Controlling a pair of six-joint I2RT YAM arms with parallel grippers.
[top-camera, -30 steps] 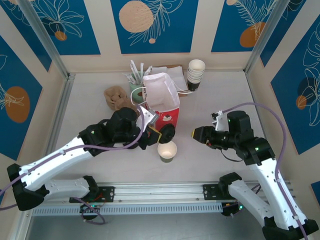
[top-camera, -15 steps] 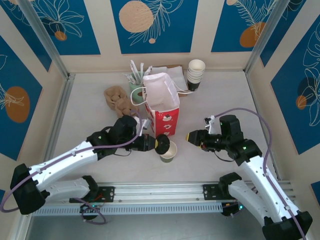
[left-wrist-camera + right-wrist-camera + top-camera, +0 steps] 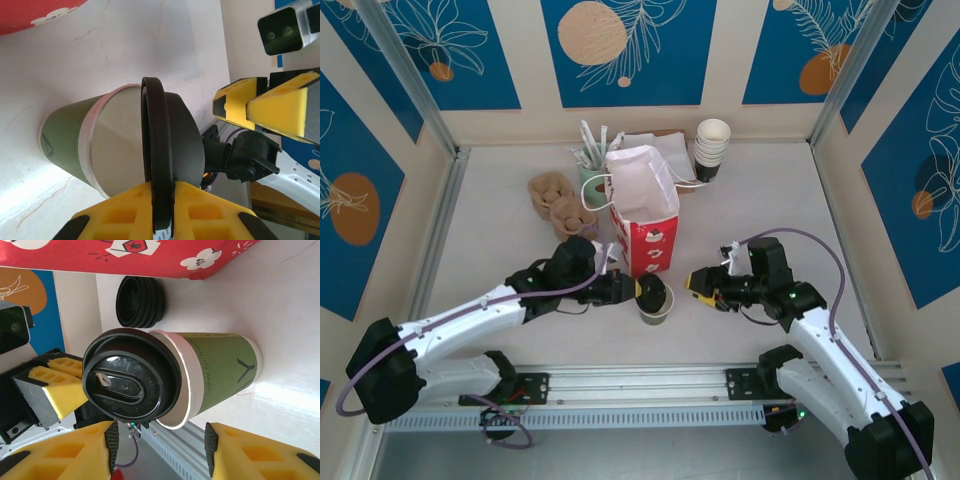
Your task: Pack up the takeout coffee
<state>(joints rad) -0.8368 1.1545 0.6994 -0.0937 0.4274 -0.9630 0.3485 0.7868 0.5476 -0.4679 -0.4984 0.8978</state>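
Note:
The takeout coffee (image 3: 657, 316) is an olive-green paper cup standing at the table's front, just before the red-and-white bag. Its body shows in the left wrist view (image 3: 65, 145) and the right wrist view (image 3: 220, 370). My left gripper (image 3: 638, 291) is shut on the edge of the cup's black lid (image 3: 170, 150), its yellow fingers (image 3: 120, 212) pinching the rim. The lid (image 3: 130, 380) leans tilted against the cup's white rim, off centre. My right gripper (image 3: 695, 282) stands open just right of the cup, both fingers short of it.
The red-and-white bag (image 3: 642, 205) stands open behind the cup. A stack of black lids (image 3: 140, 302) lies beside the bag's base. A brown cup carrier (image 3: 558, 200), a holder of stirrers (image 3: 590, 160) and a stack of white cups (image 3: 712, 148) sit at the back.
My left gripper carried the black lid down onto the cup's mouth. My right gripper moved left, closing in on the cup.

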